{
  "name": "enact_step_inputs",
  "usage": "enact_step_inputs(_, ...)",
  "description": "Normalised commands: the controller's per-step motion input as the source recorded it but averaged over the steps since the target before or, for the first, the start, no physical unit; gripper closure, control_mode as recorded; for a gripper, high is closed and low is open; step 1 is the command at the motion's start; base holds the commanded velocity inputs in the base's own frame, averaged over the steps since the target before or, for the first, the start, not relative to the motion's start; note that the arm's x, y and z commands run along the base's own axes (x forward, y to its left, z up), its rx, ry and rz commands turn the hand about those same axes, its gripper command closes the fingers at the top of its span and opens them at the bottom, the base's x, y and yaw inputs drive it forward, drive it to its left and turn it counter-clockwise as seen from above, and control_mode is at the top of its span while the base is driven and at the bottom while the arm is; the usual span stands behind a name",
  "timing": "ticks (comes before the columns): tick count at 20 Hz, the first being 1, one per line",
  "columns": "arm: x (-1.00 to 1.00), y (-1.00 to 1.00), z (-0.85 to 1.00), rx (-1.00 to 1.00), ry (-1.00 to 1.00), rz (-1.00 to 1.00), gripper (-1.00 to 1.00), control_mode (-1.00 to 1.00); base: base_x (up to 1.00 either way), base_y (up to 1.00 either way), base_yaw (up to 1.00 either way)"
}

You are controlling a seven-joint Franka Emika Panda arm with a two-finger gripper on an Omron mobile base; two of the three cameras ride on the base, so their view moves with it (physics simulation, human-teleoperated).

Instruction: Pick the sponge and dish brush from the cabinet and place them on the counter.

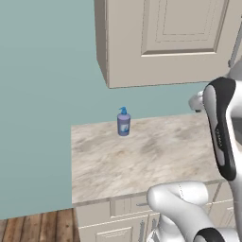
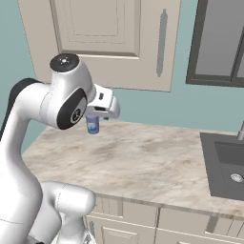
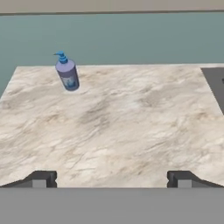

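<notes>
The beige wall cabinet (image 1: 165,42) hangs above the counter with its raised-panel door shut; the long grey bar handle (image 2: 162,43) runs down the door's right side. The sponge and the dish brush are hidden. The marbled counter (image 1: 151,151) spreads below, also seen from the right (image 2: 143,162) and from the hand (image 3: 122,127). My gripper (image 3: 111,179) hovers over the counter's front part, open, its two dark fingertips (image 3: 41,179) wide apart with nothing between them. It stays below the cabinet, apart from the door.
A blue soap bottle (image 1: 124,122) stands upright near the counter's back left corner (image 3: 67,72). A dark sink (image 2: 228,167) is set into the counter at the right, under a dark-framed window (image 2: 221,43). Low beige drawers (image 1: 123,222) sit below the slab.
</notes>
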Motion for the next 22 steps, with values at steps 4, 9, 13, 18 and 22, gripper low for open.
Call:
enact_step_inputs(4,-0.03,-0.24,0.44,-0.03,-0.11,0.0,-1.0,-1.0,0.0,0.0,0.0)
enact_step_inputs(9,-0.11,-0.22,0.37,-0.04,-0.09,0.0,-1.0,-1.0,0.0,0.0,0.0)
enact_step_inputs(13,-0.13,-0.22,0.19,-0.06,-0.09,0.0,-1.0,-1.0,0.0,0.0,0.0)
enact_step_inputs(18,-0.02,-0.18,0.2,-0.08,-0.07,0.0,-1.0,-1.0,0.0,0.0,0.0)
enact_step_inputs(22,0.0,-0.12,0.15,-0.08,-0.03,0.0,-1.0,-1.0,0.0,0.0,0.0)
